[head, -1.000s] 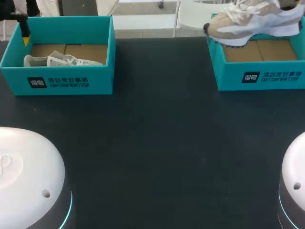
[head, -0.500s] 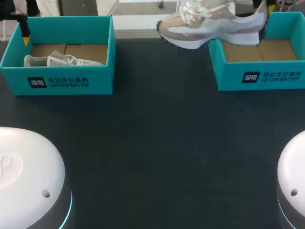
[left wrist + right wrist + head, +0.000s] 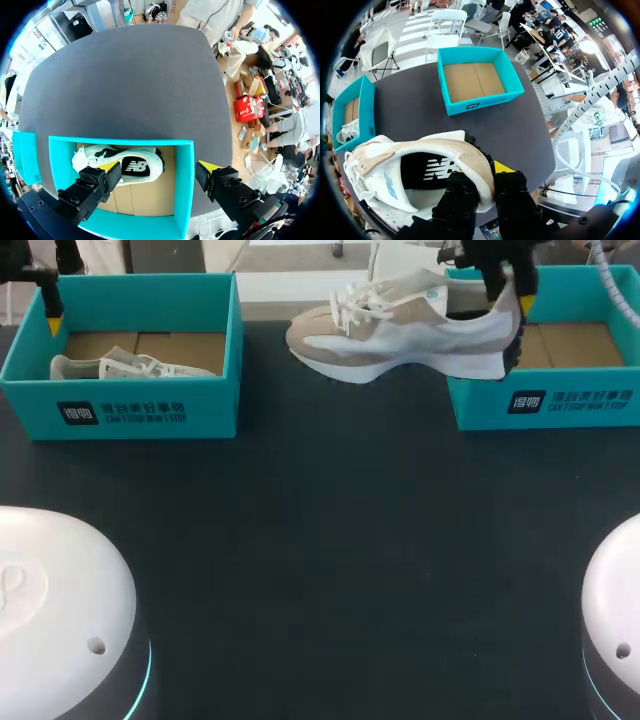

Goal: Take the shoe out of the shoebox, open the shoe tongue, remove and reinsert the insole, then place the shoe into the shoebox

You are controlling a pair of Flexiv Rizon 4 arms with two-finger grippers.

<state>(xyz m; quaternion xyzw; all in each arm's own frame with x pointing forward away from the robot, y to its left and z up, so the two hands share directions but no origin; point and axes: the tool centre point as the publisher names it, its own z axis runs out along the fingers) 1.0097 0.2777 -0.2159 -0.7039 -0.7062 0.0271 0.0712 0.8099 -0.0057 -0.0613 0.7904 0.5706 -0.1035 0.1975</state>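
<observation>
A beige and white shoe [image 3: 400, 330] hangs in the air over the back of the table, toe pointing left, heel in front of the right teal shoebox [image 3: 545, 400]. My right gripper [image 3: 505, 290] is shut on its heel collar; in the right wrist view the shoe [image 3: 410, 165] fills the space by the right gripper [image 3: 487, 182], one finger inside the heel and one outside. The right shoebox [image 3: 480, 102] lies empty ahead of it. My left gripper [image 3: 159, 167] stands open above the left shoebox [image 3: 185, 180], which holds a second shoe [image 3: 120, 167].
The left teal shoebox [image 3: 130, 410] sits at the back left with its white shoe [image 3: 130, 367] lying inside. My left gripper [image 3: 48, 310] hovers at that box's far left corner. Two white robot bases [image 3: 60, 590] [image 3: 615, 610] fill the near corners.
My right gripper has carried the shoe leftward, from above the right shoebox out over the table. The left arm has stayed still.
</observation>
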